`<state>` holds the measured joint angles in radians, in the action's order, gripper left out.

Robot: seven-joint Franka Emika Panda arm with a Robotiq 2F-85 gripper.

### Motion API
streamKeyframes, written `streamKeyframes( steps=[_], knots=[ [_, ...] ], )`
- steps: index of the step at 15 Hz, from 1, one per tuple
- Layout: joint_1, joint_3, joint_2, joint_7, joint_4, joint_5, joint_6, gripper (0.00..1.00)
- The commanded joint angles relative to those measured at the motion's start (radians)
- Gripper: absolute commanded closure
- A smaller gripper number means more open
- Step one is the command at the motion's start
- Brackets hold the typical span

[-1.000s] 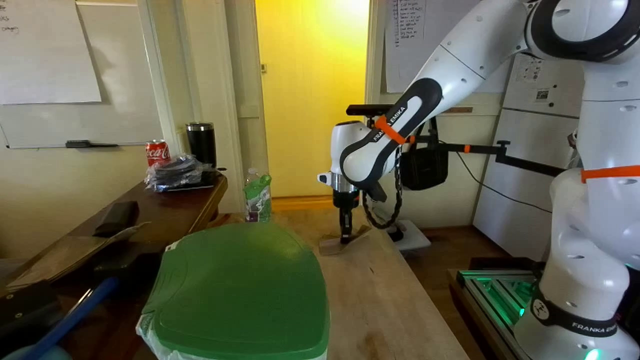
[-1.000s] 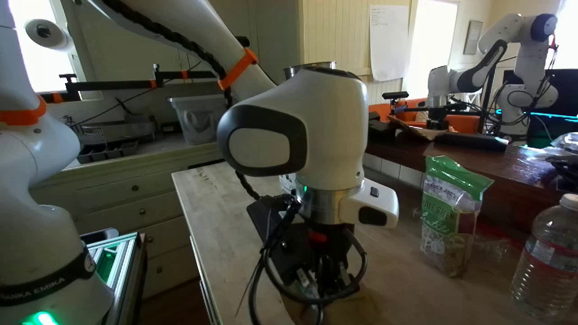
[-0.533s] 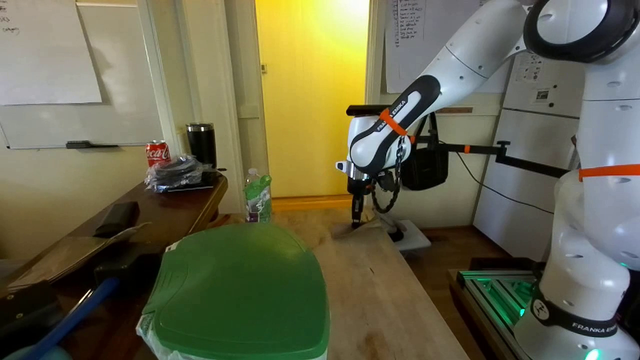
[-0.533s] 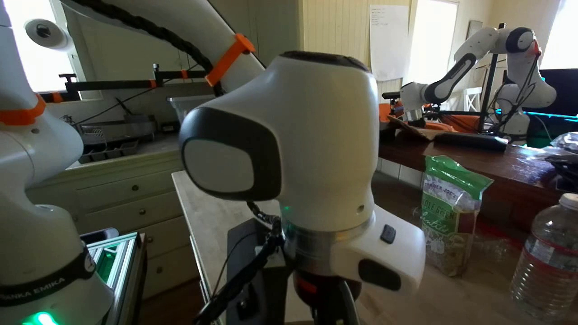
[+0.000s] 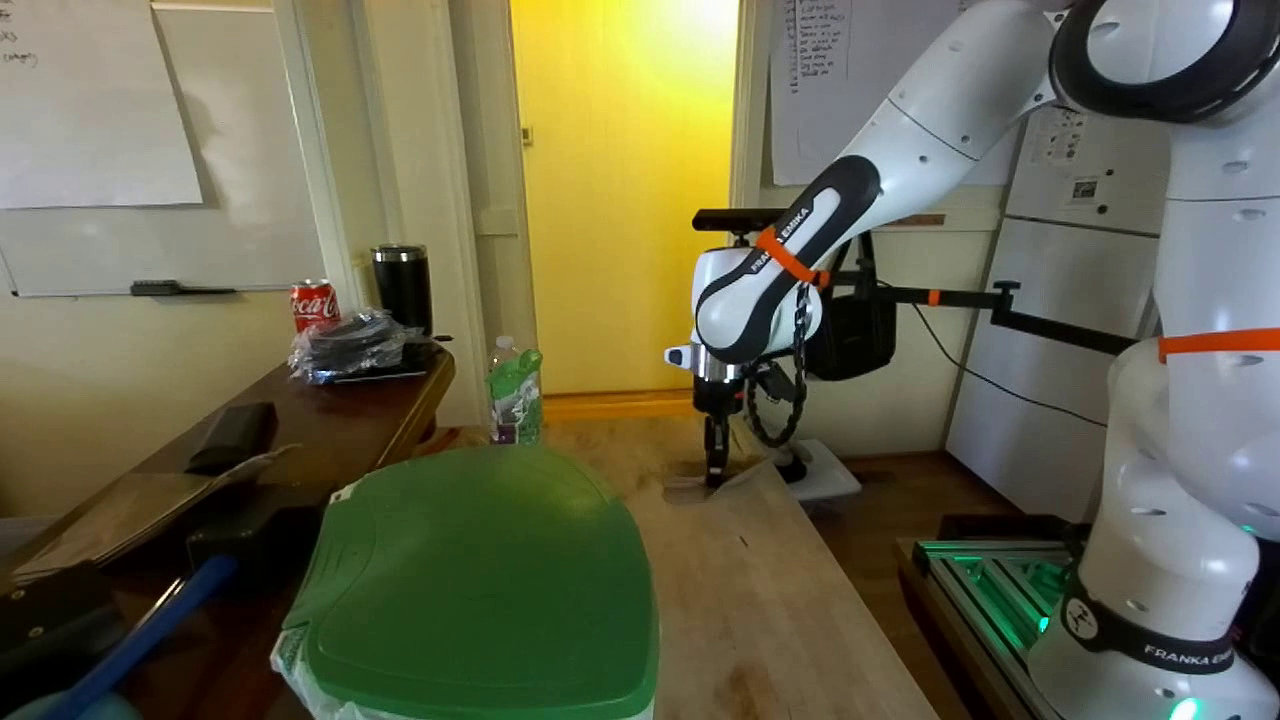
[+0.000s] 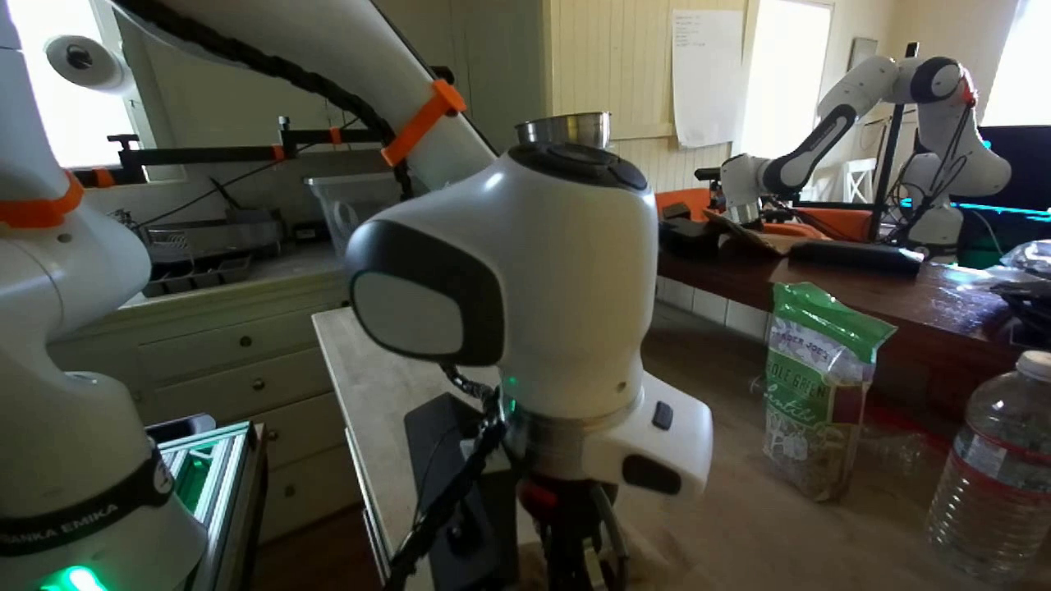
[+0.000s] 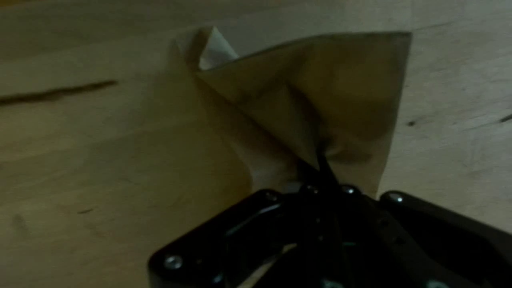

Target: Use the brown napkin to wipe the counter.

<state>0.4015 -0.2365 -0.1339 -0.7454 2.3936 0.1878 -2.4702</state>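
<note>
The brown napkin [image 7: 360,80] is creased and bunched at the fingertips, its free part spread on the wooden counter. It also shows under the gripper in an exterior view [image 5: 742,482]. My gripper [image 7: 320,168] is shut on the napkin, pinching a fold of it; in an exterior view the gripper [image 5: 716,480] points straight down at the counter's far part. The counter [image 5: 770,580] is light-brown wood with dark marks in the wrist view [image 7: 120,160]. In an exterior view [image 6: 369,377] my arm hides the napkin and fingertips.
A large green cover [image 5: 490,580] stands at the counter's side. A green snack bag [image 6: 821,394] and a water bottle [image 6: 993,468] stand on the counter. A dark cluttered desk [image 5: 330,420] runs alongside. The counter's free edge [image 5: 850,590] lies on the robot's side.
The gripper, holding the napkin, moved toward the counter's robot-side edge and far end, then came partly back along the counter. The background robot arm also moved.
</note>
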Motion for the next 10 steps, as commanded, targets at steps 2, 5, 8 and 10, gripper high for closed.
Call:
streamKeyframes(
  steps=[2, 5, 8, 10],
  knots=[
    [-0.078, 0.059, 0.004, -0.038, 0.046, 0.008, 0.051, 1.00],
    [-0.130, 0.092, -0.014, -0.028, 0.036, -0.006, 0.081, 1.00],
    [-0.186, 0.121, -0.016, 0.000, 0.035, -0.058, 0.116, 1.00],
    [-0.223, 0.141, -0.027, 0.023, 0.025, -0.108, 0.132, 1.00]
  ],
)
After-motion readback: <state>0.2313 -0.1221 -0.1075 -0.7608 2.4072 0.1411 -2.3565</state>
